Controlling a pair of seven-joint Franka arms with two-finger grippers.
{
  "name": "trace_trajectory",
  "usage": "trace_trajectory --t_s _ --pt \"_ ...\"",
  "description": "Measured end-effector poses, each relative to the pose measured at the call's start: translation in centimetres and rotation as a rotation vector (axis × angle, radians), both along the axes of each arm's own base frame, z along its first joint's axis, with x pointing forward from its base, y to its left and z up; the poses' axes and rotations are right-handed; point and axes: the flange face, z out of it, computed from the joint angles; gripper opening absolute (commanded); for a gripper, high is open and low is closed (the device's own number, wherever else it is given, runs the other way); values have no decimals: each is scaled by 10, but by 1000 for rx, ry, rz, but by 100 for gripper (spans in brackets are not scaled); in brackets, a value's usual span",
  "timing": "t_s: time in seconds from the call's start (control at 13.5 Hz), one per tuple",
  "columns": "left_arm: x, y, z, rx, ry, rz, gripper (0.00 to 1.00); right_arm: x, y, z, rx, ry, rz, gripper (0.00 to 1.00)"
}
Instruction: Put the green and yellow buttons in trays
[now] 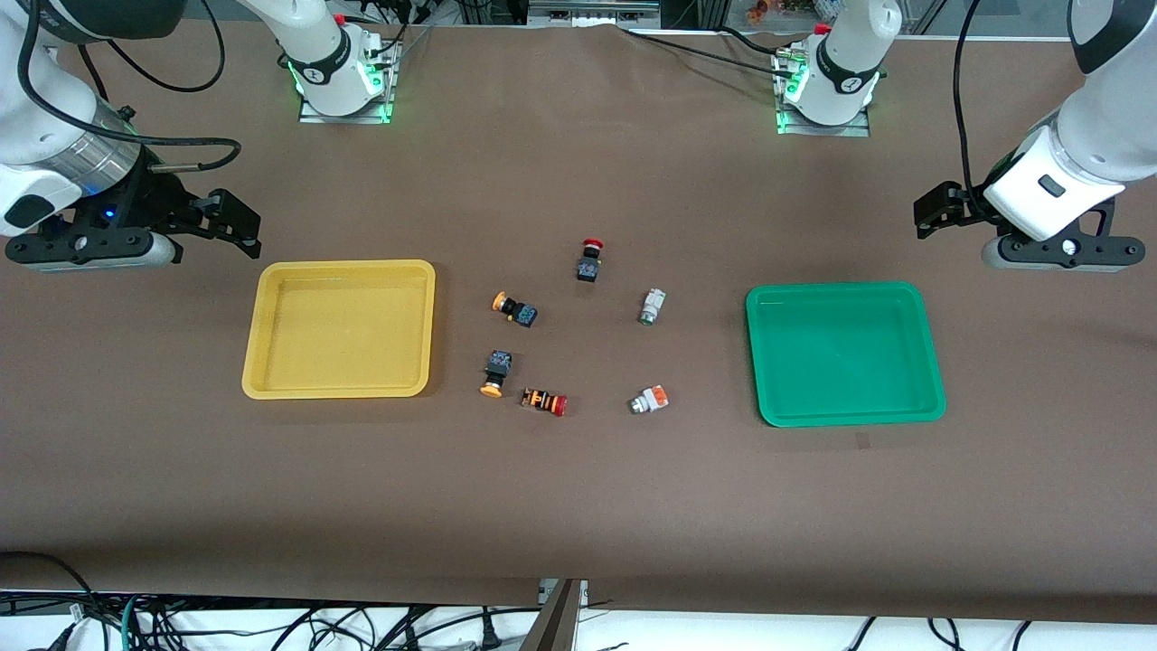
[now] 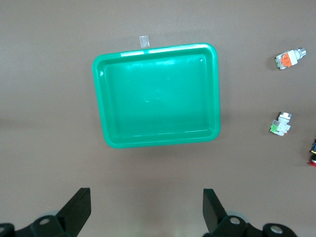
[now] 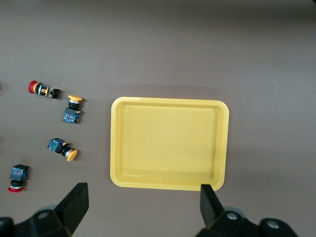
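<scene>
Yellow buttons: I saw two black-bodied switches with yellow-orange caps, one (image 1: 514,309) farther from the front camera, one (image 1: 494,372) nearer, both lying on their sides on the desk (image 1: 578,506) just beside the yellow tray (image 1: 339,328); probably staged there for a short carry.
Green buttons: one white-bodied switch (image 1: 651,306) and one with an orange block (image 1: 648,400) lay toward the green tray (image 1: 844,353), apart from it.
Trays: both were empty, the yellow at the right arm's end, the green at the left arm's end, so each arm had its own colour close by, as I judged.
Distractors: a black switch with a red cap (image 1: 589,260) and an orange-striped one with a red cap (image 1: 544,400) sat among the others; I meant to leave them.
Left pincer (image 1: 935,210): released, jaws spread wide, holding nothing, hovering over bare desk beside the green tray.
Right pincer (image 1: 237,224): released, empty, over bare desk beside the yellow tray.
Progress: nothing placed yet, by my reading; a first pick was due.
</scene>
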Motion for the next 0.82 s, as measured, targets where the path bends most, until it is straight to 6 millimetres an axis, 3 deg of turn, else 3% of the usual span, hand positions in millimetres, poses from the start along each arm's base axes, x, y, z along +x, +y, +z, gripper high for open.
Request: trace_trajectory --t_s 0.59,0.82 --pt "1 0 -13 4 49 -1 100 0 0 0 0 0 0 100" --pt "3 -19 -25 4 71 -39 100 0 0 0 -1 3 0 100"
